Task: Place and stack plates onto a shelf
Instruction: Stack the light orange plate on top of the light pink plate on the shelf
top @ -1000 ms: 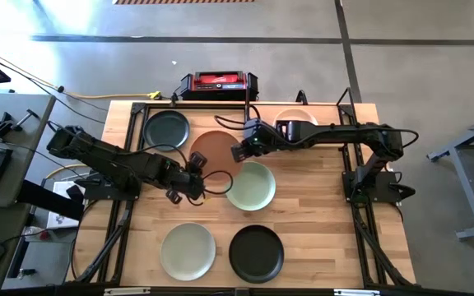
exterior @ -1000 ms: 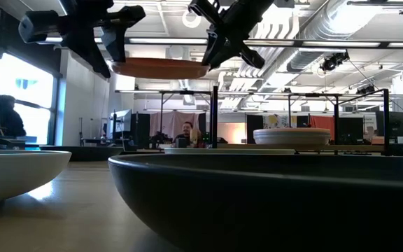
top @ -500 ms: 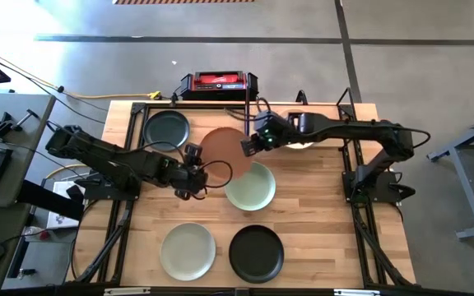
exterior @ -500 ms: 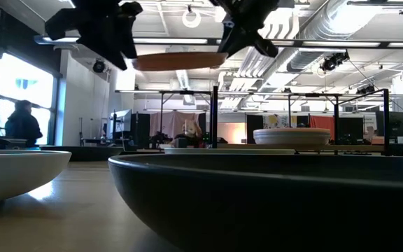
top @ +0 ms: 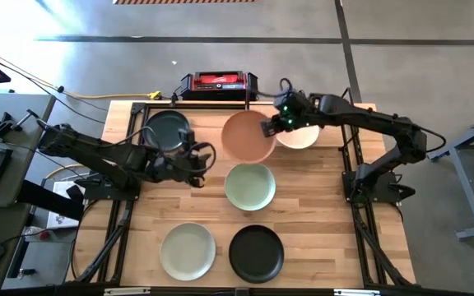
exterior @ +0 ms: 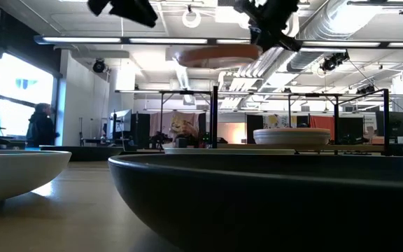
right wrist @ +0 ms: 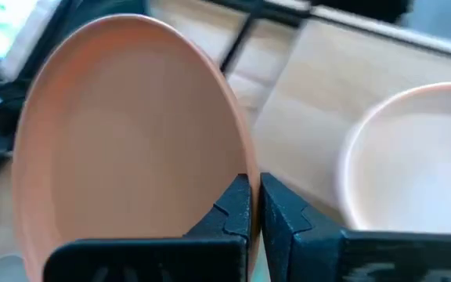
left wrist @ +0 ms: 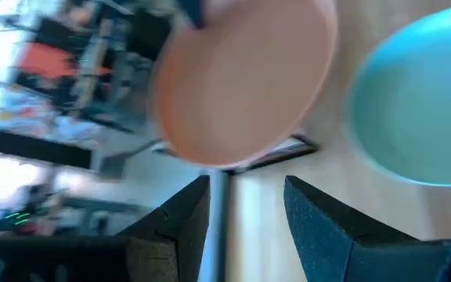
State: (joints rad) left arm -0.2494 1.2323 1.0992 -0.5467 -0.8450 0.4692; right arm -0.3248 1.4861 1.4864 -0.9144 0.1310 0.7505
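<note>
A peach-pink plate [top: 248, 136] hangs in the air over the table's far middle, and shows in the low view [exterior: 219, 54] and in the right wrist view [right wrist: 131, 141]. My right gripper [top: 267, 129] is shut on it. My left gripper [top: 197, 156] is open and stands left of the plate, touching nothing; its fingers [left wrist: 186, 211] point toward the plate [left wrist: 241, 78]. The shelf [exterior: 278, 148] at the far right carries a pale stack of plates [top: 299, 134]. A sage green plate [top: 249, 186] rests on the tabletop under the held one. My right gripper [right wrist: 254, 188] pinches the peach-pink plate's rim [right wrist: 245, 160] on the side nearest the shelf, one finger on the inner face and one on the underside. The fingers come steeply down from the table's right. The plate is lifted clear and sits about level [exterior: 219, 54].
A dark plate [top: 167, 129] lies at the far left, a pale sage plate [top: 188, 250] and a black plate [top: 256, 252] near the front edge. An upright black bar [exterior: 215, 115] stands beside the shelf. A red box [top: 218, 83] sits beyond the far edge. A person [exterior: 40, 126] stands in the room.
My left gripper has let go of the peach-pink plate's left rim and stayed behind, rising and shifting slightly toward the far edge. My right gripper has carried the plate up and toward the table's right and far edge, closer to the shelf, keeping it about level.
</note>
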